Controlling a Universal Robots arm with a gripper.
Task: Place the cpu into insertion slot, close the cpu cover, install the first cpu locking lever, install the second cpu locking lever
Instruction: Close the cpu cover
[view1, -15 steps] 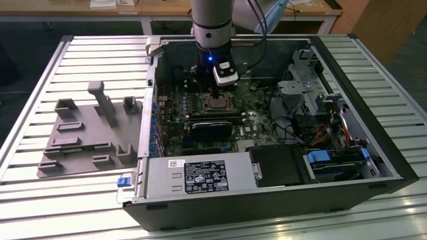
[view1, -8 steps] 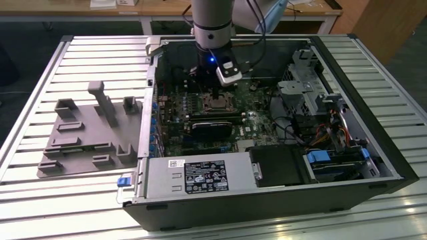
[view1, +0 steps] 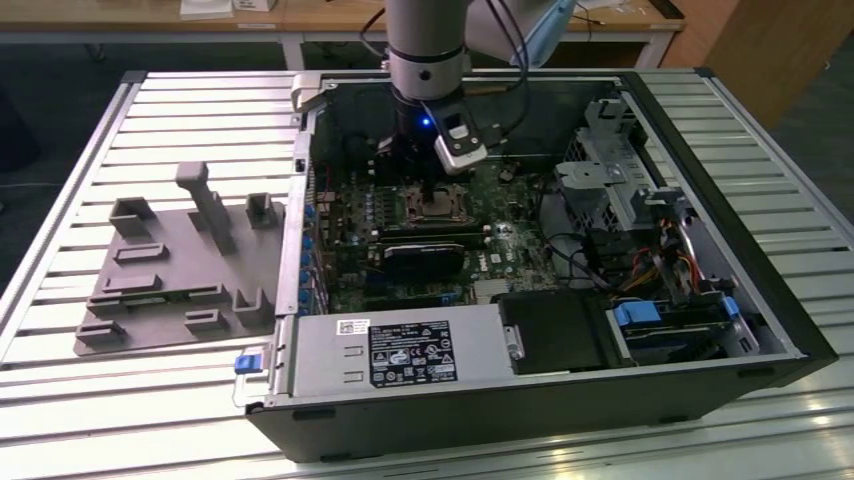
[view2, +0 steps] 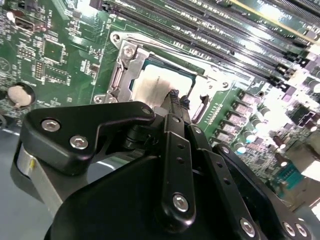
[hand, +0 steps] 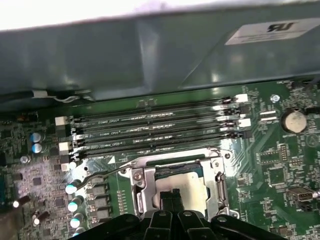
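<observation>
The cpu (view2: 150, 87) (hand: 192, 182), a pale silver square, lies in the insertion slot (view1: 430, 207) on the green board. Around it lies the cpu cover (hand: 141, 187), a silver frame that looks flat over the socket. My gripper (view2: 179, 96) (hand: 170, 193) is shut with nothing between its black fingertips. The tips hover just over or on the cpu's top near one edge; contact cannot be told. A thin wire locking lever (hand: 102, 172) runs along one side of the socket. A curved lever end (view2: 200, 107) sits right beside my fingertips.
Long black memory slots (hand: 150, 132) run beside the socket, under the grey case wall (hand: 150, 60). A black card (view1: 420, 262), power supply (view1: 387, 355) and drive cage (view1: 614, 170) crowd the open case. A grey fixture tray (view1: 174, 270) sits at the exterior view's left.
</observation>
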